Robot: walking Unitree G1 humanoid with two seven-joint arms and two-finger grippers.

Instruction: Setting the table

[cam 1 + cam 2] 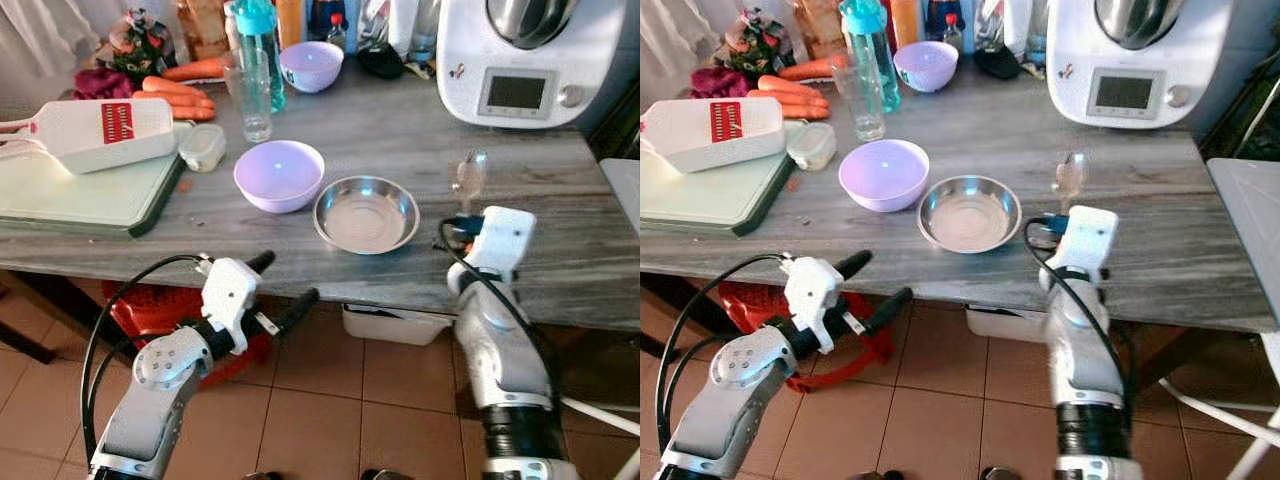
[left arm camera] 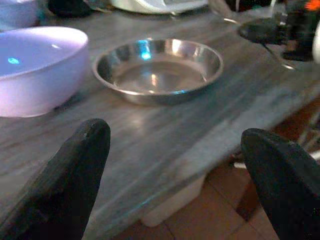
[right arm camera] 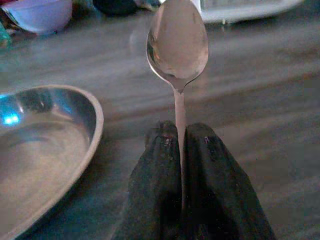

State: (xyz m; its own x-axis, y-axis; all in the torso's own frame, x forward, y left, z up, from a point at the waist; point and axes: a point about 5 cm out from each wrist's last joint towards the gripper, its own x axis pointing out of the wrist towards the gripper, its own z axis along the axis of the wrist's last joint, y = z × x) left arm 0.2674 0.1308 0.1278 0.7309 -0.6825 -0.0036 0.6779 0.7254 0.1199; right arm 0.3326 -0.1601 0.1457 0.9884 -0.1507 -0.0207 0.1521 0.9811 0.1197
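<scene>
- The right gripper (image 3: 181,145) pinches a spoon (image 3: 177,45) by its handle (bowl end pointing away) above the grey table (image 1: 560,250), just right of the steel bowl (image 1: 366,213).
- The left gripper (image 1: 285,285) hangs spread wide before the table's edge.
- A lilac bowl (image 1: 278,175) sits just left of the steel bowl.
</scene>
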